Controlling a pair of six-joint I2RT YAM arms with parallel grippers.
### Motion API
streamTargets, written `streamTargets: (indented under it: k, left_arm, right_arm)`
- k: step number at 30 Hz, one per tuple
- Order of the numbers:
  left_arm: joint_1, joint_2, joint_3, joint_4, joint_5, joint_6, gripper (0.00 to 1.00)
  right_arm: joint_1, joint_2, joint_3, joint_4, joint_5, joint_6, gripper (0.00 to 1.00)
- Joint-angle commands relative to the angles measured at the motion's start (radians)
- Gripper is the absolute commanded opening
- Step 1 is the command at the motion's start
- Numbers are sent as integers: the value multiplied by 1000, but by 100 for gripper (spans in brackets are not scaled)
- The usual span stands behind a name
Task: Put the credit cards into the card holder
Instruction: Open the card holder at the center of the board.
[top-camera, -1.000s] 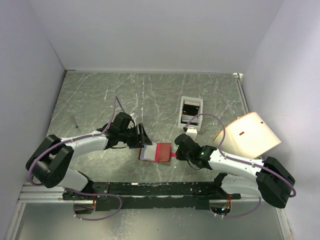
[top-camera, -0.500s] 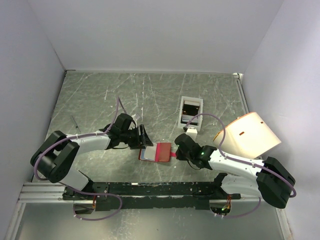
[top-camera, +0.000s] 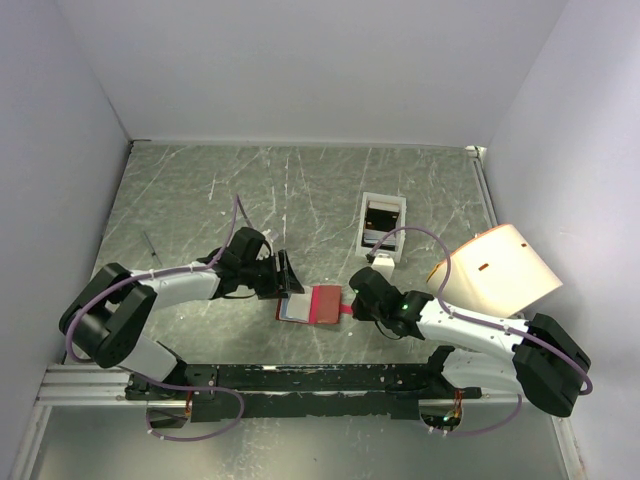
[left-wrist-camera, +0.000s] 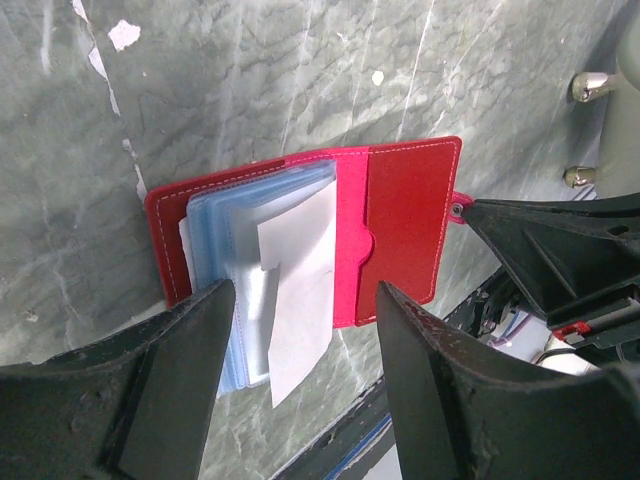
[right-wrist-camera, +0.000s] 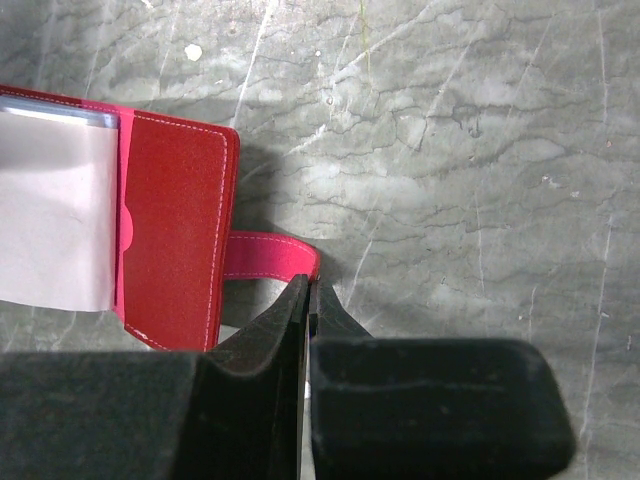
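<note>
Centre of the top view holds the card holder, lying open between the two arms. Over it the left gripper stands wide open, one finger on each side of a pale card. That card sticks out askew from the blue-grey pockets, past the holder's lower edge in the left wrist frame. Its long axis points down-frame, straight at that gripper, so I judge the left arm the nearer one to seat it. The right gripper has its jaws pressed together at the snap tab (pinched or merely pinned, I cannot tell).
</note>
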Motion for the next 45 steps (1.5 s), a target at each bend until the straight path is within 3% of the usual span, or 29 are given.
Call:
streamTargets:
  k: [1, 7, 27, 45]
  left_arm:
    - [-5, -36, 8, -30, -13, 2, 70]
    - [-5, -62, 5, -48, -37, -10, 70]
    - [-6, 7, -41, 114, 71, -54, 69]
    - [-59, 60, -97, 486, 239, -254, 69]
  right_arm:
    - [-8, -7, 1, -8, 9, -14, 0]
    - [-9, -9, -4, 1, 6, -14, 0]
    - [-13, -4, -9, 16, -8, -11, 0]
    - [-13, 32, 8, 145, -47, -66, 0]
